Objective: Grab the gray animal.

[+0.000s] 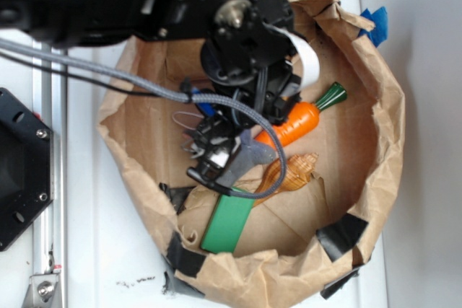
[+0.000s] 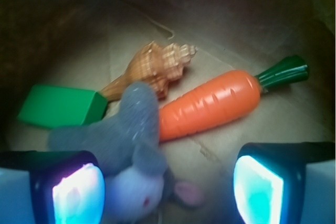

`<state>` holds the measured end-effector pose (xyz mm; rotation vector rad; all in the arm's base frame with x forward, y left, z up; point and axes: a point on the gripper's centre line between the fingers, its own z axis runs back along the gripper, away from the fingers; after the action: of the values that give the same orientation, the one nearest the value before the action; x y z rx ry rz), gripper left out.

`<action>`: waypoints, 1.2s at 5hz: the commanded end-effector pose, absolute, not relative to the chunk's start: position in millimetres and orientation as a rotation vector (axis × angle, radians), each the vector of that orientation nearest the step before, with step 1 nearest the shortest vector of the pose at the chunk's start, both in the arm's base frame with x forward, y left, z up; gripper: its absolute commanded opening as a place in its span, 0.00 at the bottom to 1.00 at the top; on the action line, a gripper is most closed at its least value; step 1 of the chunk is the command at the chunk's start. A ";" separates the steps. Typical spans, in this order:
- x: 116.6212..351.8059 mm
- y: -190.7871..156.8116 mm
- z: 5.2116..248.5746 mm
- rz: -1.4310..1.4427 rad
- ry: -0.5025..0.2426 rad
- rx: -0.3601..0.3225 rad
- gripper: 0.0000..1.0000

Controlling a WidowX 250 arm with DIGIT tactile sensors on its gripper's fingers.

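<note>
The gray animal (image 2: 131, 140), a plush bunny with a cream face and a pink-lined ear, lies on the cardboard floor of the paper bag. Its head rests between my gripper (image 2: 167, 192) fingers, close against the left pad (image 2: 77, 195); a wide gap separates it from the right pad (image 2: 257, 190). The gripper is open and holds nothing. In the exterior view the gripper (image 1: 216, 151) hangs low inside the bag and only the bunny's gray body (image 1: 249, 155) shows beside it.
An orange carrot (image 2: 210, 106) with a green top lies just right of the bunny. A tan seashell (image 2: 155, 66) and a green block (image 2: 60, 106) lie behind it. The crumpled brown bag wall (image 1: 382, 128) rings everything.
</note>
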<state>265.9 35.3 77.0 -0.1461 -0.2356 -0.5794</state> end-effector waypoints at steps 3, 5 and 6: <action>268.9 4.2 60.4 -0.674 -0.215 -0.140 1.00; 257.2 8.6 97.5 -0.698 -0.304 -0.142 1.00; 254.9 8.7 94.4 -0.693 -0.297 -0.156 1.00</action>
<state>253.2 10.2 85.4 -0.1856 -0.2626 -0.6854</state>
